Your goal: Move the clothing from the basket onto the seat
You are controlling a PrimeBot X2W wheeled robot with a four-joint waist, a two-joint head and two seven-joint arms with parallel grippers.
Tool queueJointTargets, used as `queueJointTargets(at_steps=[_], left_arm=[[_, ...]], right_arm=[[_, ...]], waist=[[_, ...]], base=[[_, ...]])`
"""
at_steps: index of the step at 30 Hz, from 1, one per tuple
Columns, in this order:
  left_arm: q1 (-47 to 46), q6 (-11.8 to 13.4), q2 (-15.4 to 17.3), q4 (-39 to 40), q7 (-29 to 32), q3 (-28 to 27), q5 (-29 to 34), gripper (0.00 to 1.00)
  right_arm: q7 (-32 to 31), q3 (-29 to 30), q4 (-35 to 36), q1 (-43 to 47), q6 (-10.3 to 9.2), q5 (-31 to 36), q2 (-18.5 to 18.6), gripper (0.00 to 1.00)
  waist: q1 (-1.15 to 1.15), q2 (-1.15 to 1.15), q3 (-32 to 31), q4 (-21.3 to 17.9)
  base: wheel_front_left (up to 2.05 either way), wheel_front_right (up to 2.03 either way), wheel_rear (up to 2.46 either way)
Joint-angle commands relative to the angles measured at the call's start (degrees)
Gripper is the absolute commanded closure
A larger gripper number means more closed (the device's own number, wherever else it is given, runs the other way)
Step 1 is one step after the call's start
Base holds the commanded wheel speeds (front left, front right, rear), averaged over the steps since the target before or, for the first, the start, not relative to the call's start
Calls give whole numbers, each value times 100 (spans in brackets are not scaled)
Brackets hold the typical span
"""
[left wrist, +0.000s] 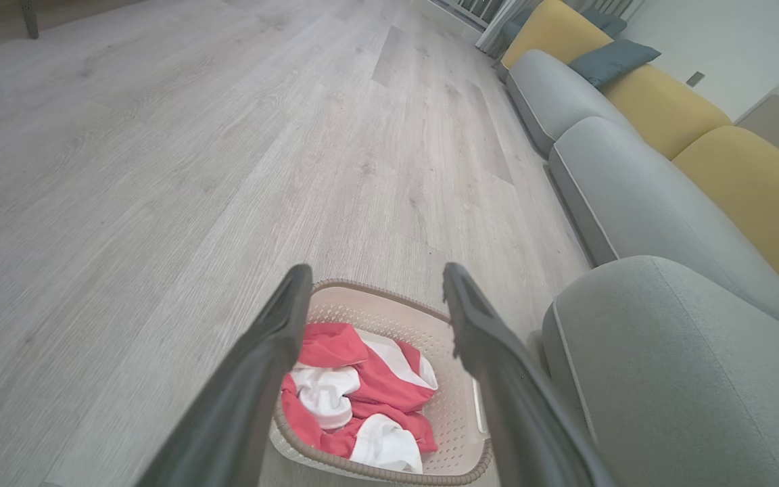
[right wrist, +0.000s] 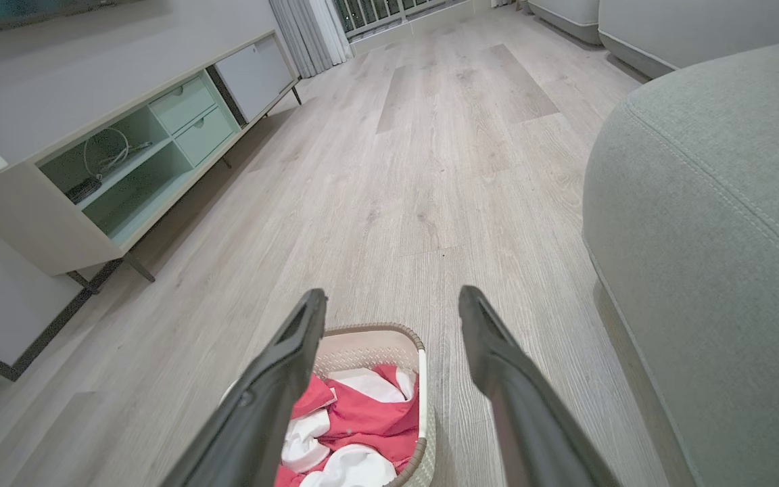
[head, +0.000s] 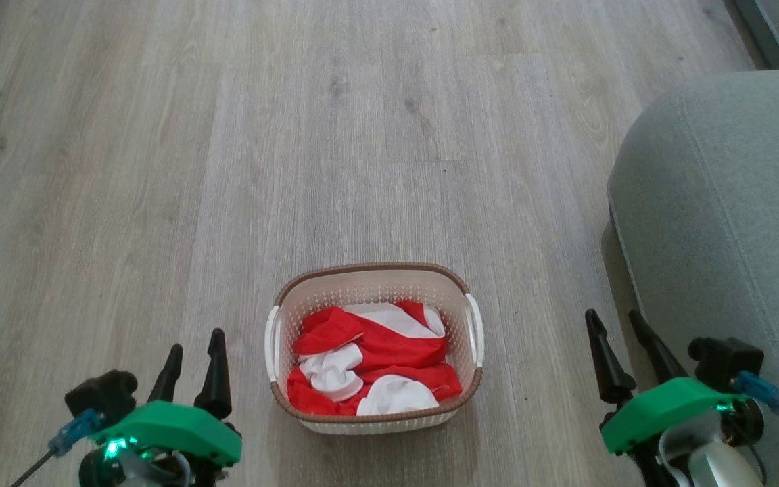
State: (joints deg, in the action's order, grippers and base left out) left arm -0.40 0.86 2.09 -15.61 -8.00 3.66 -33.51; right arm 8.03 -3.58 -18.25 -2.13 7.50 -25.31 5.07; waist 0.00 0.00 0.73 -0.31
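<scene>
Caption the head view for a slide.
Red clothing in the basket on the floor, open left hand and right hand flanking; grey seat right.

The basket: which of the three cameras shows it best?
The head view: the whole basket sits unobstructed, seen from above. In the left wrist view dark fingers cover its sides; the right wrist view crops its bottom.

Clothing (head: 399, 352) bright red with white panels; basket (head: 369, 287) cream, perforated dot pattern, brown braided rim. Seat (head: 721, 203) plain light grey; floor (head: 227, 135) pale grey-beige wood grain.
</scene>
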Motion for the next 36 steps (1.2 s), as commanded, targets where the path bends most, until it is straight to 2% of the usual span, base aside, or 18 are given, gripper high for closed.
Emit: queueJointTargets(at_steps=[1,36], left_arm=[[-244,50,59,238,-106,-82,223,0],[-249,238,78,314,-693,-4,2361,0]], right_arm=[[99,-130,153,-312,-1,214,118,0],[690,-271,-44,-417,-1,1979,200,0]], waist=[[0,0,1,-3],[0,0,49,-68]], base=[[0,0,0],[0,0,0]])
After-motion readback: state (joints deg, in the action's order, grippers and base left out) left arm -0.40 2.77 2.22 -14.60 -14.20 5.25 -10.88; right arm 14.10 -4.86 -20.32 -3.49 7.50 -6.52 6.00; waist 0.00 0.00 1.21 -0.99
